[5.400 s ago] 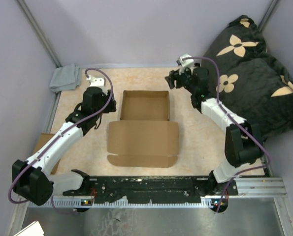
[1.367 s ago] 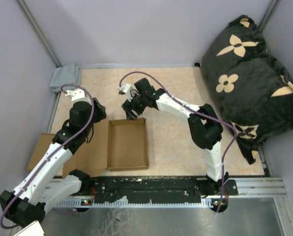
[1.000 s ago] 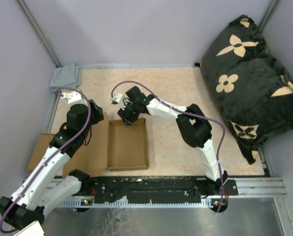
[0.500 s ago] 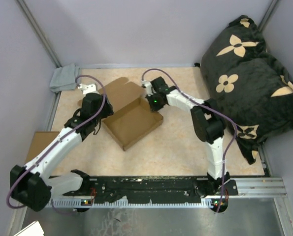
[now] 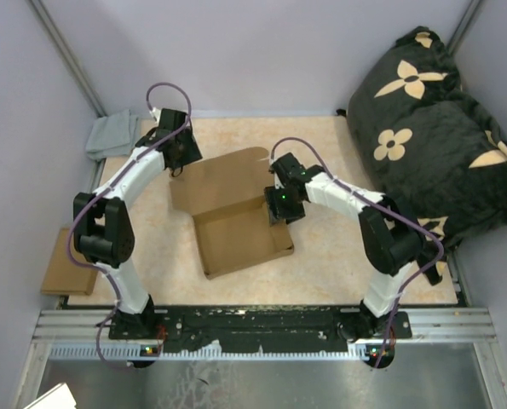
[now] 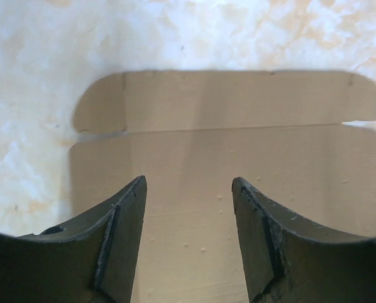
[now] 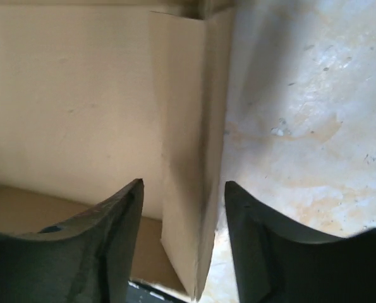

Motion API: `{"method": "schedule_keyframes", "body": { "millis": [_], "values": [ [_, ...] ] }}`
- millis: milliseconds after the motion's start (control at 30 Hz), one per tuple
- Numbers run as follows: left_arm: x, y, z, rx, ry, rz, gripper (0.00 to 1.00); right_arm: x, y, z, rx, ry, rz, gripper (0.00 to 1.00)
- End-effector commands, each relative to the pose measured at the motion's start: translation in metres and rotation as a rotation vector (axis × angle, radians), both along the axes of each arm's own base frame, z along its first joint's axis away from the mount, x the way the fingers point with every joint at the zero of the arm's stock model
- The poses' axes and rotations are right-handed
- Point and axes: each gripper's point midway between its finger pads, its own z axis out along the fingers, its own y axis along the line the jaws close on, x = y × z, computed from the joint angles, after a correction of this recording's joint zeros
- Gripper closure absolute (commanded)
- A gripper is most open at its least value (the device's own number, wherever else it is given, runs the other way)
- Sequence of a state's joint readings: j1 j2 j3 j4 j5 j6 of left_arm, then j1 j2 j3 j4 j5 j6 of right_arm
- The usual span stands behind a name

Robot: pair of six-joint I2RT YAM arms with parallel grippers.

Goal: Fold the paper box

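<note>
The paper box (image 5: 236,243) lies in the middle of the table as a shallow open tray, its lid panel (image 5: 219,175) spread flat toward the far left. My left gripper (image 5: 181,164) hovers open over the far-left part of that lid. In the left wrist view the lid's rounded end flap (image 6: 238,101) lies ahead of the open left gripper (image 6: 189,189). My right gripper (image 5: 279,210) sits at the tray's right wall. In the right wrist view that upright wall (image 7: 188,158) stands between the open fingers of the right gripper (image 7: 183,189), with a gap on each side.
A smaller cardboard rectangle (image 5: 68,268) lies at the table's left edge. A grey cloth (image 5: 112,135) sits in the far-left corner. A black flowered cushion (image 5: 432,111) fills the right side. The arms' base rail (image 5: 262,324) runs along the near edge.
The box has turned and slid toward the near right, and its lid now lies flatter. My left arm swung to the far left corner. My right gripper moved nearer, onto the tray's right wall.
</note>
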State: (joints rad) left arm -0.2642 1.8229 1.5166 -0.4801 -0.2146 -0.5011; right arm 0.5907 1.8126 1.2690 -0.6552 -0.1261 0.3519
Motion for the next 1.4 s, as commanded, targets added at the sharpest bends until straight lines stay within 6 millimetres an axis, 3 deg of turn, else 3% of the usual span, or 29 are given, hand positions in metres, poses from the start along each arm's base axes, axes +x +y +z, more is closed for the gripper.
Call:
{"method": "schedule_keyframes", "body": {
  "millis": [0,33,67,133,200,267,400,433,467,500,533,567,600,700,800,833,1100,1267,1367],
  "values": [
    [-0.017,0.017,0.01,0.018,0.044,0.013,0.36,0.003,0.022,0.087,0.191,-0.136,0.014,0.3],
    [-0.02,0.025,0.009,0.024,0.05,0.025,0.36,0.006,0.025,0.1,0.215,-0.163,0.029,0.17],
    [-0.024,0.031,0.008,0.025,0.056,0.033,0.35,0.01,0.028,0.113,0.24,-0.184,0.039,0.1],
    [-0.037,0.044,0.0,0.021,0.094,0.05,0.35,0.017,0.035,0.131,0.31,-0.205,0.059,0.05],
    [-0.05,0.052,-0.006,0.019,0.111,0.055,0.35,0.034,0.038,0.155,0.435,-0.237,0.022,0.08],
    [-0.064,0.055,-0.013,0.015,0.126,0.045,0.35,0.048,0.042,0.192,0.674,-0.225,-0.019,0.01],
    [-0.088,0.063,-0.027,0.014,0.151,0.063,0.36,0.086,0.023,0.246,1.198,-0.33,-0.016,0.01],
    [-0.092,0.064,-0.029,0.01,0.153,0.07,0.36,0.103,0.024,0.235,1.207,-0.287,-0.017,0.01],
    [-0.094,0.066,-0.032,0.005,0.152,0.075,0.36,0.119,0.028,0.226,1.158,-0.251,-0.001,0.08],
    [-0.097,0.066,-0.035,-0.005,0.157,0.074,0.36,0.139,0.03,0.214,1.047,-0.218,-0.049,0.22],
    [-0.098,0.068,-0.035,-0.009,0.155,0.078,0.36,0.156,0.034,0.21,0.954,-0.278,-0.031,0.46],
    [-0.098,0.068,-0.037,-0.012,0.158,0.079,0.36,0.169,0.028,0.183,0.787,-0.274,-0.093,0.62],
    [-0.099,0.069,-0.041,-0.012,0.167,0.078,0.36,0.182,0.025,0.156,0.662,-0.263,-0.119,0.65],
    [-0.098,0.072,-0.049,-0.016,0.192,0.073,0.37,0.201,0.016,0.115,0.493,-0.198,-0.151,0.62],
    [-0.095,0.076,-0.052,0.004,0.198,0.084,0.38,0.21,0.006,0.085,0.4,-0.164,-0.188,0.3],
    [-0.093,0.077,-0.052,0.007,0.194,0.084,0.38,0.21,0.004,0.078,0.382,-0.152,-0.191,0.24],
    [-0.077,0.066,-0.065,-0.021,0.214,0.029,0.41,0.204,-0.008,0.025,0.24,-0.029,-0.185,0.27],
    [-0.069,0.063,-0.072,-0.022,0.22,0.004,0.43,0.198,-0.002,0.017,0.267,0.0,-0.151,0.3],
    [-0.063,0.059,-0.077,-0.032,0.224,-0.01,0.45,0.198,0.006,0.025,0.322,-0.012,-0.131,0.37]
  ]
}}
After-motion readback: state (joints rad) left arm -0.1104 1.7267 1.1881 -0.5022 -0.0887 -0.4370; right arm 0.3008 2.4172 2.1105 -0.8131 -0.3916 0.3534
